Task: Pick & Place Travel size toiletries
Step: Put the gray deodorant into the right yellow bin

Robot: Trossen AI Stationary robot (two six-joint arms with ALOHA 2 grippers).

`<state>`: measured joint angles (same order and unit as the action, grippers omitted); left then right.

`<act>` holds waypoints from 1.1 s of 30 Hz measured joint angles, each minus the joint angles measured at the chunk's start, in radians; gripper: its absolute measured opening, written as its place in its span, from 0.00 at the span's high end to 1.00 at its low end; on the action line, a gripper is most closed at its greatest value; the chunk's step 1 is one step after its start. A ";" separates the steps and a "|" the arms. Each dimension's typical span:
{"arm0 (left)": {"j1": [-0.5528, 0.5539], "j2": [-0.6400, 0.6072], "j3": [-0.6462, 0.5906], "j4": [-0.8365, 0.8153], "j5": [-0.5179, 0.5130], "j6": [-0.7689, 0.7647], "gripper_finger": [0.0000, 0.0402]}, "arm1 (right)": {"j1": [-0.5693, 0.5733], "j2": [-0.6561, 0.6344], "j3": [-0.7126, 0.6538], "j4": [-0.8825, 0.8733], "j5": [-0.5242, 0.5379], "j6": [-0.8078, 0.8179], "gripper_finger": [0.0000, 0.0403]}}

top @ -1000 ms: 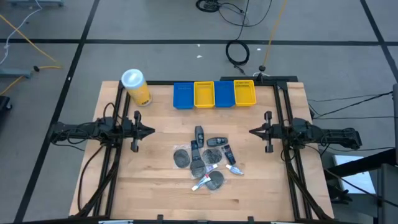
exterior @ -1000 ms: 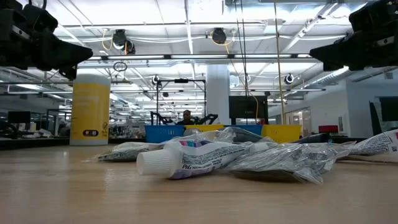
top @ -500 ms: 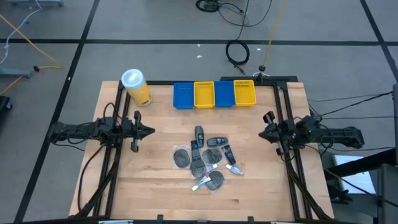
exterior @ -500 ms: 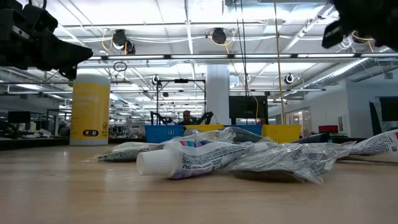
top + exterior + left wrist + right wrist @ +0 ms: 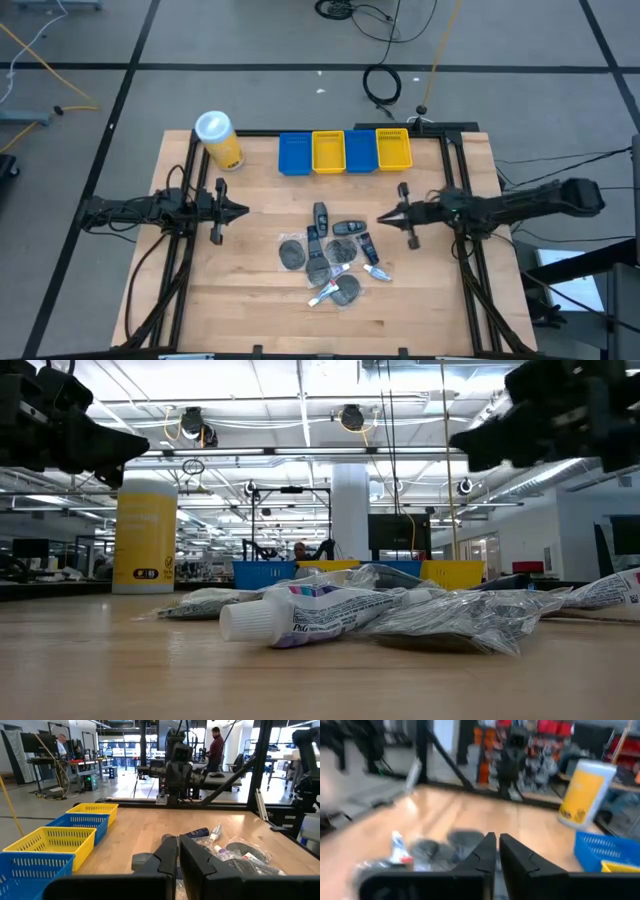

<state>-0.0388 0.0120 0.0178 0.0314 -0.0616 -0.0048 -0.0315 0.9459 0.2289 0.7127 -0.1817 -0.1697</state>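
Where toiletries point(image 5: 330, 257) lie heaped, grey discs, white tubes, right gripper point(image 5: 383, 218) clenched.

Along the far edge of my wooden counter point(image 5: 250, 290) runs a row of four bins, touching side by side: a blue bin point(image 5: 294, 153), a yellow bin point(image 5: 328, 151), another blue one point(image 5: 359, 150), and a second yellow bin point(image 5: 393, 148). Left of the row, near the corner, stands a big yellow canister point(image 5: 220, 141) with a white lid. Black cables point(image 5: 381, 84) coil on the grey floor beyond. Far off in the room, a person point(image 5: 216, 742) stands by workbenches.
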 joint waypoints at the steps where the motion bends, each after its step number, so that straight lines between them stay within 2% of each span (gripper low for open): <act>1: 0.000 0.000 0.000 0.001 0.000 0.000 0.95 | 0.000 0.055 0.024 -0.012 0.002 -0.013 0.90; 5: 0.000 0.000 0.000 0.001 0.000 0.000 0.95 | 0.000 0.234 0.129 -0.020 0.000 -0.035 0.76; 8: 0.000 0.000 0.000 0.000 0.000 0.000 0.95 | -0.009 0.345 0.212 -0.116 0.001 -0.037 0.64; 15: 0.000 0.000 0.000 0.001 0.000 0.000 0.95 | -0.059 0.551 0.419 -0.351 0.002 -0.032 0.31; 20: 0.000 0.000 0.000 0.001 0.000 0.000 0.95 | -0.093 0.674 0.485 -0.393 -0.002 -0.056 0.13; 23: 0.000 0.000 0.000 0.001 0.000 0.000 0.95 | -0.115 0.716 0.485 -0.404 -0.015 -0.050 0.10; 26: 0.000 0.000 0.000 0.001 0.000 0.000 0.95 | -0.134 0.734 0.485 -0.424 -0.031 -0.002 0.12; 31: 0.000 0.000 0.000 0.000 0.000 0.000 0.95 | -0.146 0.741 0.485 -0.421 -0.025 0.072 0.25; 33: 0.000 0.000 0.000 0.000 0.000 0.000 0.95 | -0.146 0.740 0.485 -0.423 0.014 0.100 0.32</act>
<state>-0.0391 0.0120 0.0178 0.0319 -0.0616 -0.0048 -0.1772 1.6863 0.7143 0.2895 -0.1677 -0.0694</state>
